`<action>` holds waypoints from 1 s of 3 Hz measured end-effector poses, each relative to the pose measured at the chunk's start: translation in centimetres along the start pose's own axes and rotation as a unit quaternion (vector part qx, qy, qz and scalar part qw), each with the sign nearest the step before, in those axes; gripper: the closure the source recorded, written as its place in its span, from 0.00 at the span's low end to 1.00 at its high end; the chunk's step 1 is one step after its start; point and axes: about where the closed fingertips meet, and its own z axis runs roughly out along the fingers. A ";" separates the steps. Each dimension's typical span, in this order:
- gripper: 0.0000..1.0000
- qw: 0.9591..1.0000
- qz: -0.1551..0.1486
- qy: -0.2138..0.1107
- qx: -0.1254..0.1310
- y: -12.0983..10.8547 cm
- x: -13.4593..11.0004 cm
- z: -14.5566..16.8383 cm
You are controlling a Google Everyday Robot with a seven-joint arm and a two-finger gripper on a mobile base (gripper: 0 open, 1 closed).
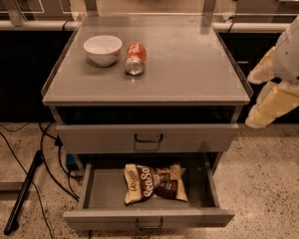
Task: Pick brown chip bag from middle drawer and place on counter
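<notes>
The brown chip bag (155,183) lies flat in the open middle drawer (94,193), near its centre, with the white "Sea Salt" lettering facing up. The drawer is pulled well out, and its front panel with a dark loop handle is at the bottom of the view. The counter (189,59) is the grey cabinet top above. My gripper (269,108) hangs at the right edge of the view, beside the cabinet's right front corner. It is at about counter height, well above and to the right of the bag, and holds nothing I can see.
A white bowl (103,49) and an orange soda can (135,59) lying on its side are on the counter's left half. The drawer above (199,137) sticks out slightly. Cables and a dark pole (23,193) lie on the floor at left.
</notes>
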 end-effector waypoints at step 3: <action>1.00 0.991 0.038 -0.107 -0.064 7.8 1.0 14.9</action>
